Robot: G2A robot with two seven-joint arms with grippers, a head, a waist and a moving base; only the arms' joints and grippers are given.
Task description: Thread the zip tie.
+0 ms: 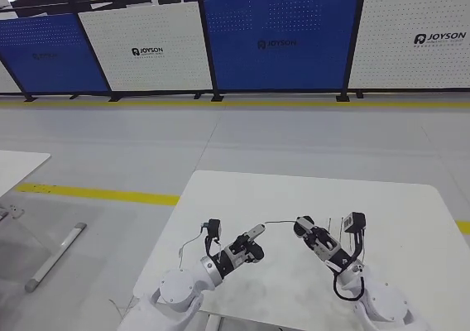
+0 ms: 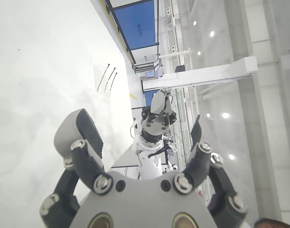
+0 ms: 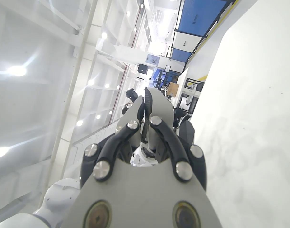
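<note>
Two arms are held low over the white table (image 1: 384, 207), their tips turned towards each other near its middle. The left gripper (image 1: 256, 235) is seen with its jaws spread wide, and in its own wrist view (image 2: 139, 119) nothing is gripped between the black pads (image 2: 89, 129). The right gripper (image 1: 304, 224) is seen with its jaws pressed together; in its wrist view (image 3: 145, 97) the two grey fingers (image 3: 159, 106) meet at the tip, with a narrow dark strip between them.

One zip tie (image 1: 280, 222), thin and dark, is shown in the top view as a nearly level line above the table, stretched between the two grippers. Its one end is pinched at the tip of the right gripper, and the other end is pointed at the open left gripper. Whether that free end lies between the left fingers or just short of them cannot be told.

From the left wrist, the right gripper (image 2: 162, 96) is seen farther off, facing the camera with its fingers closed to a point. The strap itself cannot be made out clearly there.

Three spare zip ties (image 2: 109, 80) are laid flat on the table, side by side and roughly parallel, close to one another but apart. They are placed beyond the right gripper, nearer the far edge of the table, well apart from the left gripper.
</note>
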